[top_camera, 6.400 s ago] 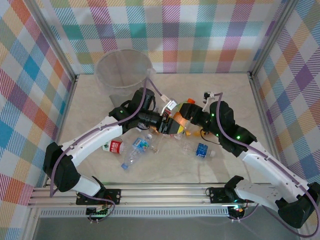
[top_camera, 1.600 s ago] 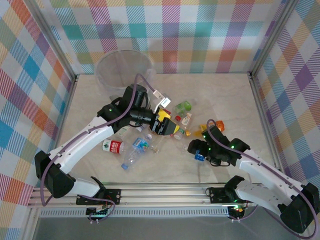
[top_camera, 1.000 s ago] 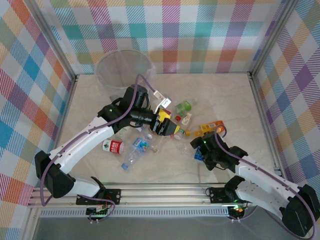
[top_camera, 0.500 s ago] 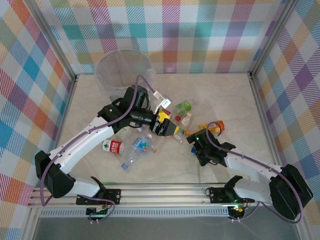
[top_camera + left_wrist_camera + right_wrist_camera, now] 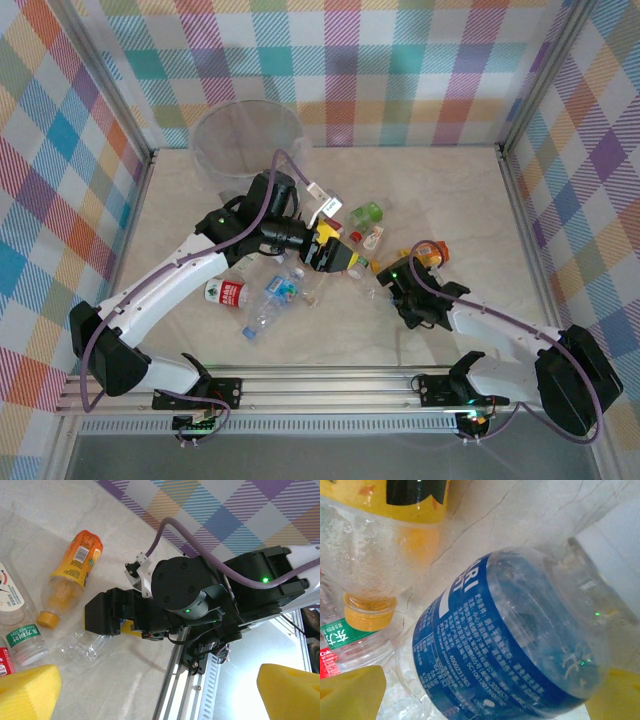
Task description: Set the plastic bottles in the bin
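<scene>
ROOM: pastel plaid wall panels (image 5: 400,70) on three sides | SURFACE: pale marble-look tabletop (image 5: 450,200), metal rail (image 5: 330,385) along near edge | bin (image 5: 245,140) upright, far-left corner | plastic bottles (image 5: 232,294) strewn mid-tabletop, outside bin | left fingers (image 5: 27,692) apart above bottles | right fingers (image 5: 350,690) apart, blue-labelled bottle (image 5: 495,645) lying between them

Left arm arches from lower-left base to frame centre, left gripper (image 5: 347,259) pitched down, yellow pads (image 5: 27,692) spread wide; right arm lies low from lower-right base, right gripper (image 5: 393,282) likewise spread wide, just right of it.
</scene>
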Robot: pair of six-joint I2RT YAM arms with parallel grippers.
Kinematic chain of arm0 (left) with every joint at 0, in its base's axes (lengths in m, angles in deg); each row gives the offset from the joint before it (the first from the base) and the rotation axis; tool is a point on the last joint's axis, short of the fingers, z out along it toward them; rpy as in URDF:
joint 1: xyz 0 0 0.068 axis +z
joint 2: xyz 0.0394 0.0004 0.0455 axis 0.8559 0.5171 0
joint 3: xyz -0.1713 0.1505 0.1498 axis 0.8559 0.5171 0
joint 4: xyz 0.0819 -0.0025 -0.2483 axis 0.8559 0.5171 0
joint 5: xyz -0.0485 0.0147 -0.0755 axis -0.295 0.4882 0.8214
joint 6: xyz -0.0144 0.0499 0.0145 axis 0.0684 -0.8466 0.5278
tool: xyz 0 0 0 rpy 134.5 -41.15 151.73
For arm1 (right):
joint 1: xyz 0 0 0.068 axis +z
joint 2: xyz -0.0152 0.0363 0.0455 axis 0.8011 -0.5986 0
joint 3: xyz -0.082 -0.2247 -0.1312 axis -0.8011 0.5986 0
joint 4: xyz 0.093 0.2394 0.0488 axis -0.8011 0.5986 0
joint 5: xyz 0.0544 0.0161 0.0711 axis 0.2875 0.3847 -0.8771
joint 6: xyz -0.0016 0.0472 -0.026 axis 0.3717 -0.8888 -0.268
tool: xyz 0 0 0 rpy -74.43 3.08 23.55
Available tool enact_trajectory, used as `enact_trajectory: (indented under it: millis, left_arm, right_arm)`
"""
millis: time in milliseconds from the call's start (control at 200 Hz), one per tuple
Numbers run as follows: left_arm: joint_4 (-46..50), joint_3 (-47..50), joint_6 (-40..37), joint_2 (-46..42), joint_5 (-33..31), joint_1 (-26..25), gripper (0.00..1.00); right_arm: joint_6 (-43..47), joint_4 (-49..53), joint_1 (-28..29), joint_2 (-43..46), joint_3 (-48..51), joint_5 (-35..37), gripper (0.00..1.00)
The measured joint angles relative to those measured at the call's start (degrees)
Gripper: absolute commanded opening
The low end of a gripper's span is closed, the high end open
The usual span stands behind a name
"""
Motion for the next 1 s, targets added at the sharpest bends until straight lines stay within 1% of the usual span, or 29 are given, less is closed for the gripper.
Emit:
enact_trajectory:
  millis: [95,195,370,545,695,810,1000]
  left_arm:
    - [0.02,0.0,0.0,-0.02,-0.02,-0.13,1.0]
    - [0.04,-0.02,0.0,0.0,0.0,-0.37,1.0]
    - [0.04,-0.02,0.0,0.0,0.0,-0.61,1.0]
    - [0.07,-0.02,0.0,0.0,0.0,-0.7,1.0]
    - [0.09,-0.02,0.0,-0.02,0.0,-0.7,1.0]
    - [0.09,0.0,0.0,0.0,-0.02,-0.7,1.0]
    - [0.11,-0.02,-0.22,0.0,-0.02,-0.7,1.0]
  right_arm:
    - [1.9,1.62,-0.81,0.48,-0.83,0.04,0.99]
    - [4.72,3.06,-2.99,1.38,-0.98,-0.85,0.99]
    - [10.21,5.84,-6.36,1.22,-1.64,-4.37,0.99]
    - [14.69,6.34,-6.58,-0.9,-2.43,-7.54,0.98]
    - [18.67,6.64,-6.58,-5.42,-5.35,-10.45,0.97]
    - [21.92,6.19,-6.58,-9.66,-8.33,-13.16,0.9]
    - [26.1,6.49,-6.34,-11.06,-9.75,-14.91,0.8]
